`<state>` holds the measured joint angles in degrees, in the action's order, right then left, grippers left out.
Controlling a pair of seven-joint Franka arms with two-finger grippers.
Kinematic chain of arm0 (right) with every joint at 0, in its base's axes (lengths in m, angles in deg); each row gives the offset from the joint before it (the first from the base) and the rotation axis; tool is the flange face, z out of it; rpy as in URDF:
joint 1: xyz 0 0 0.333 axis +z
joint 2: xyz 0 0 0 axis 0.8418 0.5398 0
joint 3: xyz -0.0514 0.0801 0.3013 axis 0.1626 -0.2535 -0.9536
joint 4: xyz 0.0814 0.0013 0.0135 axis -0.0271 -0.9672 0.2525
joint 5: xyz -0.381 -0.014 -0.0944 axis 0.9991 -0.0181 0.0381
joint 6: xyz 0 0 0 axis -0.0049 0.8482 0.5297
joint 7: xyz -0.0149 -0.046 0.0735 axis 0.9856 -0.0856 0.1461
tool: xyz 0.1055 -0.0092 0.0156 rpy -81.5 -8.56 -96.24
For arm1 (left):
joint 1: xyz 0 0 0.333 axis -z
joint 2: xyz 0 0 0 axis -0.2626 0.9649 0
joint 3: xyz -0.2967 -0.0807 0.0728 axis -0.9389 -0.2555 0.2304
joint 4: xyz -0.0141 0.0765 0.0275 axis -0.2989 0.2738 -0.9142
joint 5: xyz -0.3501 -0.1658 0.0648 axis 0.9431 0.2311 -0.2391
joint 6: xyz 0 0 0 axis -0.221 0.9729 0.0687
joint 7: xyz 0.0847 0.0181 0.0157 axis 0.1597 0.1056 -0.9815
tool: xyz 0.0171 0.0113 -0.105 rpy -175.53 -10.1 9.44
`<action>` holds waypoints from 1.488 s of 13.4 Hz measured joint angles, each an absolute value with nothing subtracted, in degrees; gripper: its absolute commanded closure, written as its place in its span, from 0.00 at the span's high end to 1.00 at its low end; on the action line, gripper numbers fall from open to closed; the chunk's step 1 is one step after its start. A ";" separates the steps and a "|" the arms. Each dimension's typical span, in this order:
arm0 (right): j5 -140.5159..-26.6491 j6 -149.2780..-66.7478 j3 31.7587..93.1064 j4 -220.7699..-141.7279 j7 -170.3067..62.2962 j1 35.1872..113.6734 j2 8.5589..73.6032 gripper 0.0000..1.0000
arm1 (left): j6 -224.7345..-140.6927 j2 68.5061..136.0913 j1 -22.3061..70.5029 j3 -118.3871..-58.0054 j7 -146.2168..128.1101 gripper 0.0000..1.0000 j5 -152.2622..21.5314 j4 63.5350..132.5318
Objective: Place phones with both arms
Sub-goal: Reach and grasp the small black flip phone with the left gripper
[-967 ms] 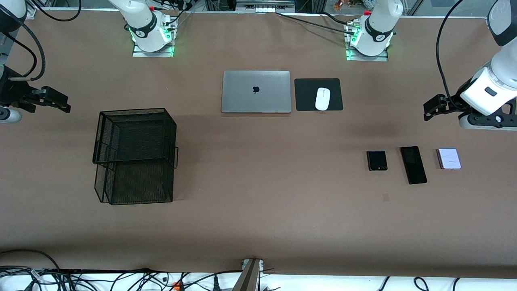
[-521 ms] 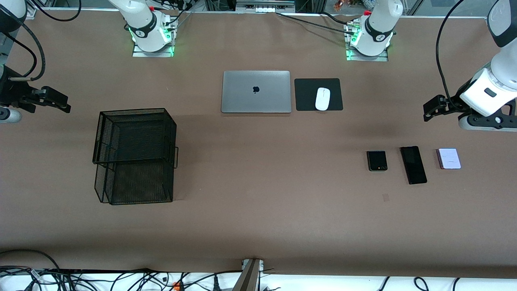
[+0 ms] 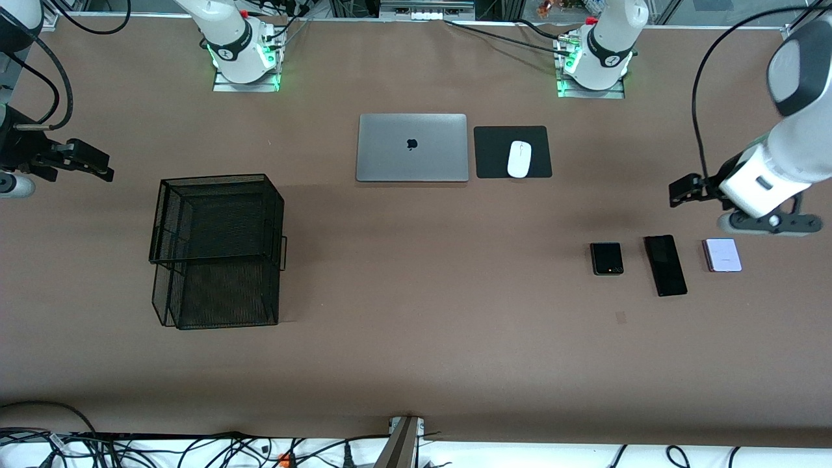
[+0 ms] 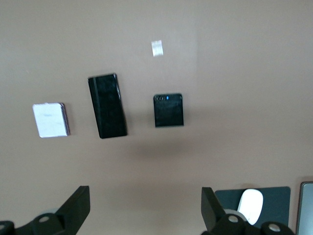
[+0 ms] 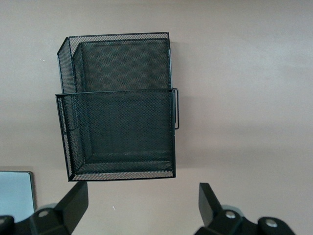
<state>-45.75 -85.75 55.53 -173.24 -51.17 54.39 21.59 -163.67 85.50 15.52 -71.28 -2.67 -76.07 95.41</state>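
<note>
Three phones lie in a row on the brown table toward the left arm's end: a small black folded phone (image 3: 606,258) (image 4: 168,109), a long black slab phone (image 3: 665,265) (image 4: 107,105) and a lilac-white phone (image 3: 722,255) (image 4: 49,119). My left gripper (image 3: 679,192) (image 4: 145,200) hangs open over bare table beside that row, holding nothing. My right gripper (image 3: 97,166) (image 5: 143,198) waits open and empty over bare table at the right arm's end, beside the black mesh basket (image 3: 218,250) (image 5: 117,105).
A shut silver laptop (image 3: 412,147) and a white mouse (image 3: 519,158) on a black pad (image 3: 494,153) lie between the arm bases and the phones. A small tape mark (image 3: 621,317) sits nearer the front camera than the phones. Cables run along the table's front edge.
The left arm has swung down and inward, bringing its open gripper closer to the row of phones. The right arm and all objects have stayed put.
</note>
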 measured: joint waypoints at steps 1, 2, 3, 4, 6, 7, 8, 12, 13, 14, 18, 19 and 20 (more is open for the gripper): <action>-45.75 -85.75 55.53 -173.24 -51.17 54.39 21.59 1.00 | -163.63 87.25 15.52 -71.28 -2.66 1.00 -76.07 95.54; -45.75 -85.75 55.53 -173.24 -51.17 54.39 21.59 1.00 | -163.77 89.22 15.52 -71.29 -2.66 1.00 -76.07 95.65; -45.75 -85.75 55.53 -173.24 -51.17 54.39 21.59 1.00 | -164.67 91.33 15.52 -71.29 -2.66 1.00 -76.07 95.73; -45.75 -85.76 55.53 -173.24 -51.17 54.39 21.59 1.00 | -166.71 93.43 15.51 -71.29 -2.66 1.00 -76.07 95.93; -45.75 -85.77 55.54 -173.24 -51.17 54.38 21.59 1.00 | -173.94 96.82 15.53 -71.31 -2.63 1.00 -76.07 97.90; -45.75 -85.76 55.53 -173.24 -51.17 54.39 21.58 1.00 | -178.87 97.62 15.63 -71.36 -2.62 1.00 -76.07 100.20; -45.75 -85.77 55.53 -173.24 -51.17 54.38 21.58 1.00 | -184.22 98.02 15.78 -71.42 -2.62 1.00 -76.07 103.11; -45.75 -85.76 55.53 -173.24 -51.17 54.38 21.59 1.00 | -203.72 99.83 16.00 -71.63 -2.61 1.00 -76.07 114.79; -45.75 -85.76 55.54 -173.24 -51.17 54.38 21.59 1.00 | -206.36 100.98 16.01 -71.65 -2.64 1.00 -76.07 116.22; -45.75 -85.76 55.53 -173.24 -51.17 54.38 21.59 1.00 | -208.42 102.27 16.00 -71.74 -2.67 1.00 -76.07 117.06; -45.77 -85.76 55.52 -173.25 -51.17 54.38 21.63 1.00 | -214.58 106.43 16.00 -72.08 -2.74 1.00 -76.07 118.23; -45.78 -85.76 55.48 -173.25 -51.17 54.39 21.64 1.00 | -215.03 106.85 15.99 -72.09 -2.74 0.99 -76.07 118.27; -45.78 -85.76 55.45 -173.25 -51.17 54.39 21.64 1.00 | -215.38 107.07 15.99 -72.10 -2.74 0.68 -76.07 118.28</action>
<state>-45.78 -85.76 55.45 -173.25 -51.17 54.39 21.64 -215.38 107.07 15.99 -72.10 -2.74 -76.07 118.28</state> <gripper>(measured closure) 0.000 0.000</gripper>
